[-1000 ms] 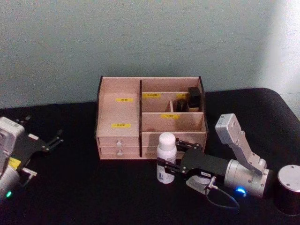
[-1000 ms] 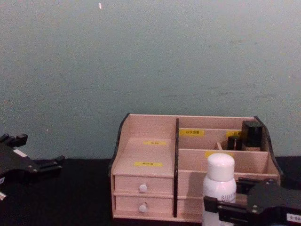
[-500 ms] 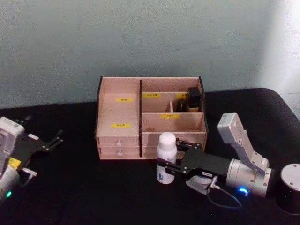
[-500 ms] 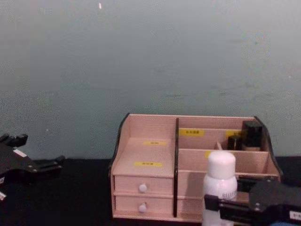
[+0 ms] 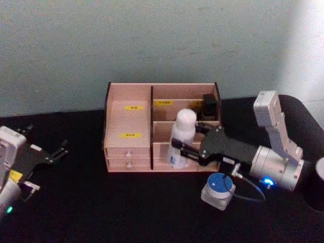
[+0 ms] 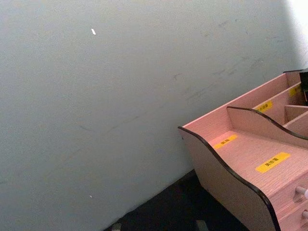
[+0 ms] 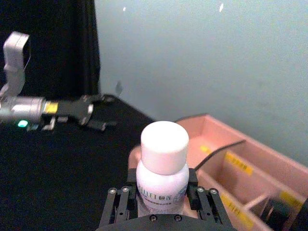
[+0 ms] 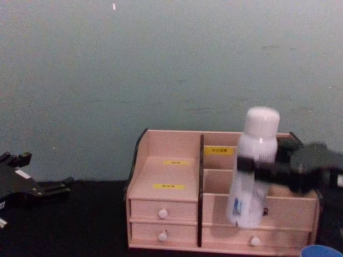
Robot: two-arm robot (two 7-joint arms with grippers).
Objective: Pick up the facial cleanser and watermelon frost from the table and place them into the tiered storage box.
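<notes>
The facial cleanser point(image 5: 183, 132), a tall white bottle with a rounded cap, hangs in the air in front of the tiered storage box point(image 5: 129, 121), level with its right-hand compartments. My right gripper point(image 5: 181, 151) is shut on the bottle's upper body, coming in from the right. In the right wrist view the facial cleanser point(image 7: 163, 163) stands upright between the fingers point(image 7: 119, 202). The watermelon frost point(image 5: 218, 189), a squat jar with a blue lid, sits on the black table below my right arm. My left gripper point(image 5: 56, 151) rests open at the far left.
Small black containers point(image 5: 209, 105) stand in the box's back right compartment. A dark cylinder point(image 5: 319, 190) sits at the table's right edge. The box point(image 8: 166, 176) has white-knobbed drawers along its front. A grey-green wall rises just behind it.
My right gripper has lifted the cleanser off the table and carried it up and back toward the box. The blue-lidded jar now shows below the arm. The left arm has not moved.
</notes>
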